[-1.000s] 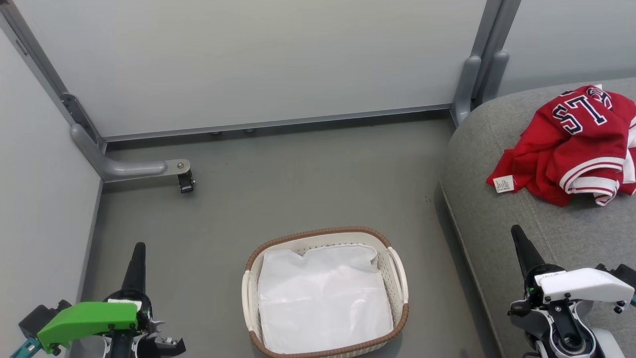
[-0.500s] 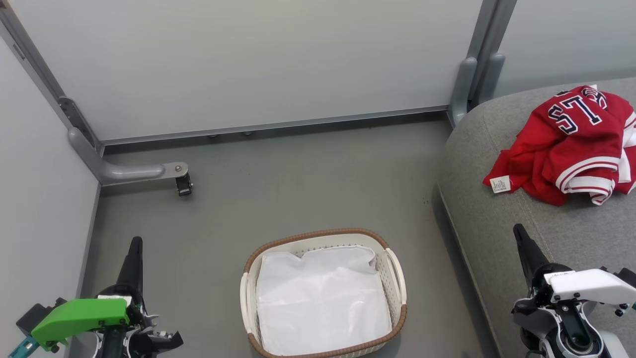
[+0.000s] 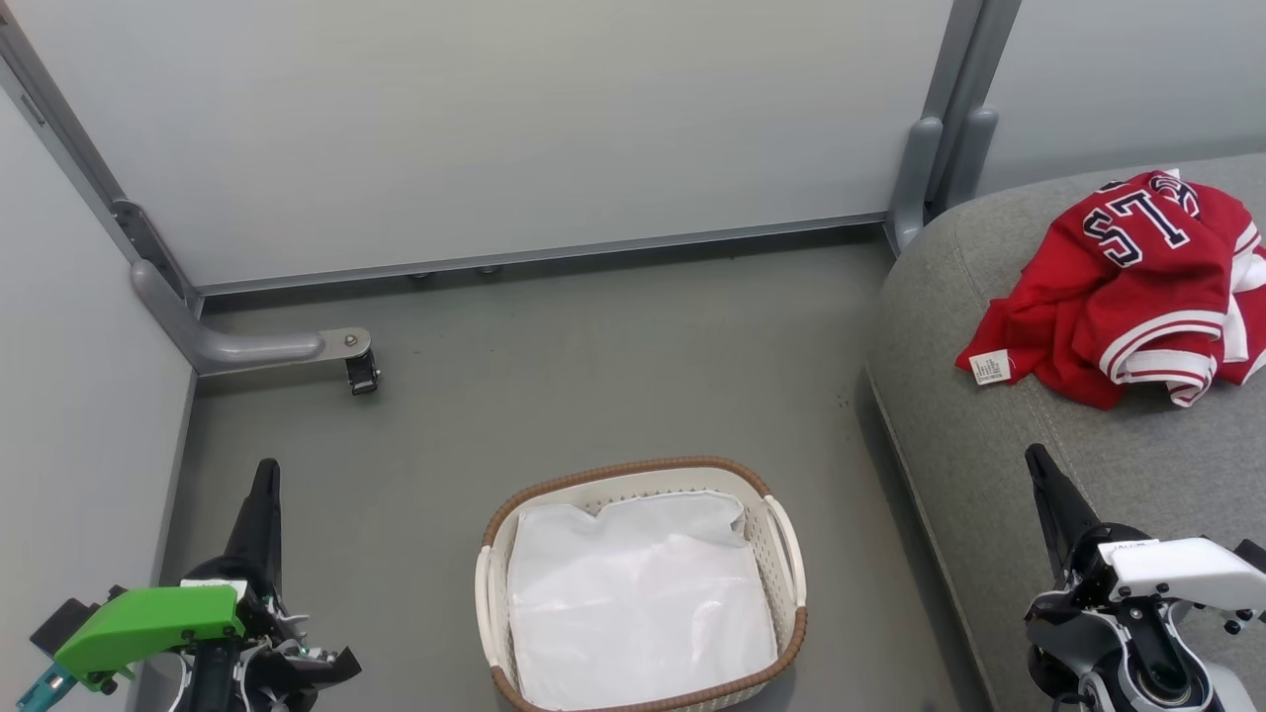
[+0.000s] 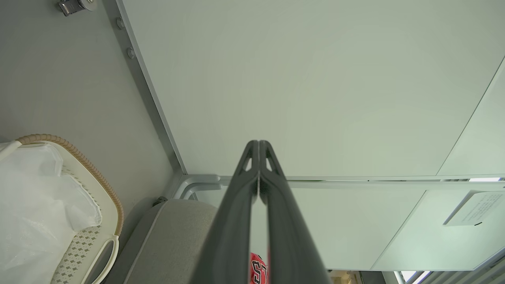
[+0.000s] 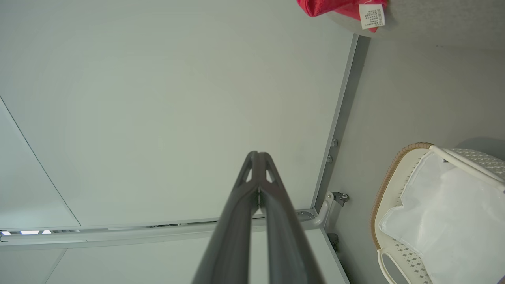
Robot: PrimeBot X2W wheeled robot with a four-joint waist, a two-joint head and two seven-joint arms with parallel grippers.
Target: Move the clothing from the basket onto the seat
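Head view: the red jersey heap point(image 3: 1128, 287) lies on the grey sofa cushion point(image 3: 989, 475), while the basket point(image 3: 633, 465) on the floor holds a white liner point(image 3: 638, 603). The left pincer point(image 3: 265, 473) and right pincer point(image 3: 1036, 459) are closed and empty. A needless reach could snag the liner or nudge the jersey off.
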